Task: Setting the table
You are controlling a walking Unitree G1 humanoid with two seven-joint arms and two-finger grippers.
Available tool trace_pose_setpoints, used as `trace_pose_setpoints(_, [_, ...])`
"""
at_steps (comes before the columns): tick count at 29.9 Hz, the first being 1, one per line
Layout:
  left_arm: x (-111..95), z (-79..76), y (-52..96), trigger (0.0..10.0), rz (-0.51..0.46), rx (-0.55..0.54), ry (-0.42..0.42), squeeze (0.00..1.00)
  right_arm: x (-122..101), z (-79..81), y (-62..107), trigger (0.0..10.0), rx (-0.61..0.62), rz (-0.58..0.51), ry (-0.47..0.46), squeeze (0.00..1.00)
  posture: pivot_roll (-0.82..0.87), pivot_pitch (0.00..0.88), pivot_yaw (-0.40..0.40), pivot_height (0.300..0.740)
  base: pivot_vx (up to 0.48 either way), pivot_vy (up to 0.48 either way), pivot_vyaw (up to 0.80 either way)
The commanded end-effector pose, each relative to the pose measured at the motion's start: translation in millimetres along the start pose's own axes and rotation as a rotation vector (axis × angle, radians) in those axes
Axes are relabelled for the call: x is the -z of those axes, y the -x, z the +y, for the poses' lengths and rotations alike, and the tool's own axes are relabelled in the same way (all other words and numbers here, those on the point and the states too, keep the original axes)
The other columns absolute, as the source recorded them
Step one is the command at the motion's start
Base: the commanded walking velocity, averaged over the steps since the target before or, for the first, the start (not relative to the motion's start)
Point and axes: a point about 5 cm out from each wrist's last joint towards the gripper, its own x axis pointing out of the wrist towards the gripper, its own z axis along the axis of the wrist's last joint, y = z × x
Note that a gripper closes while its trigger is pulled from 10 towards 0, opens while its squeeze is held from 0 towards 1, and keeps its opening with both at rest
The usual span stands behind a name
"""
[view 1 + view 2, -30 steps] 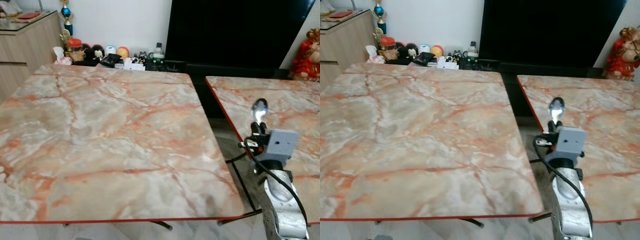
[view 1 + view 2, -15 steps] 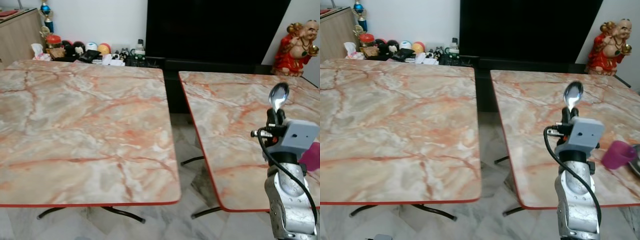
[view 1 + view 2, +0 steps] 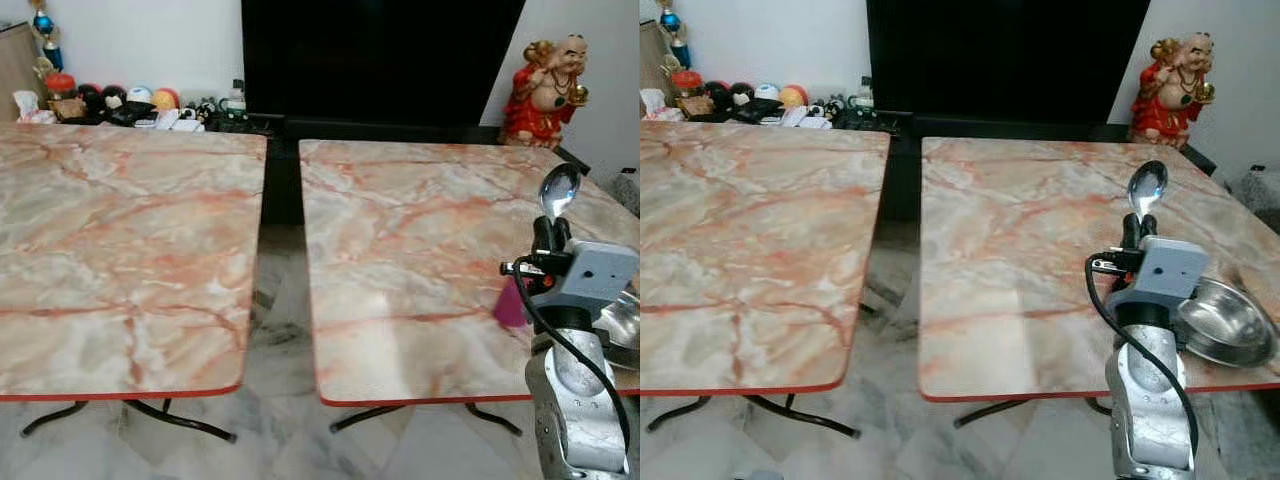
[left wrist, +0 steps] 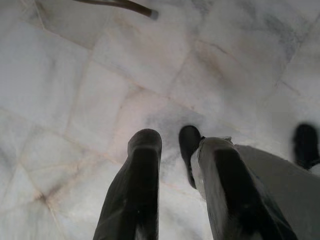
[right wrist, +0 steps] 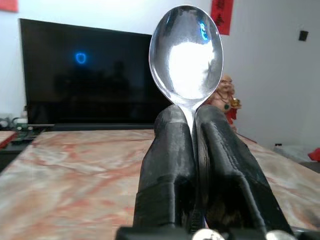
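Observation:
A silver spoon (image 5: 186, 50) stands upright, bowl up, with my right gripper (image 3: 1134, 232) shut on its handle. The gripper is raised over the near right part of the right-hand marble table (image 3: 400, 220). A steel bowl (image 3: 1225, 320) sits on that table near its front right corner, just right of my wrist. A purple cup (image 3: 509, 305) stands on the table beside the bowl, partly hidden behind my right arm. My left gripper (image 4: 180, 141) hangs open over the pale floor tiles, holding nothing.
A second marble table (image 3: 110, 220) stands to the left, with a narrow floor gap between the two. Behind them are a large black TV (image 3: 380, 55), a red figurine (image 3: 545, 80) and a low shelf of small trinkets (image 3: 110, 105).
The camera has swung right: the left table slid out toward the left, and more of the right table, the cup and the steel bowl came into view. The spoon stays gripped upright.

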Motion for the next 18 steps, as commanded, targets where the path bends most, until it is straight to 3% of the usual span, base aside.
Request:
trace_pose_setpoints(1, [4.2,-7.6,-0.3,10.0,0.02,0.027,-0.022,0.0,-4.1,-13.3,-0.4,10.0,0.039,-0.02,0.023,0.0,-0.02,0.006,-0.025,0.74,0.0,-0.472,0.0])
trace_pose_setpoints(18, [1.2,-7.7,-0.9,10.0,0.011,0.031,-0.034,0.0,-5.3,-20.0,-1.5,10.0,0.055,-0.023,0.043,0.0,-0.02,0.012,-0.026,0.74,0.0,-0.472,0.0])
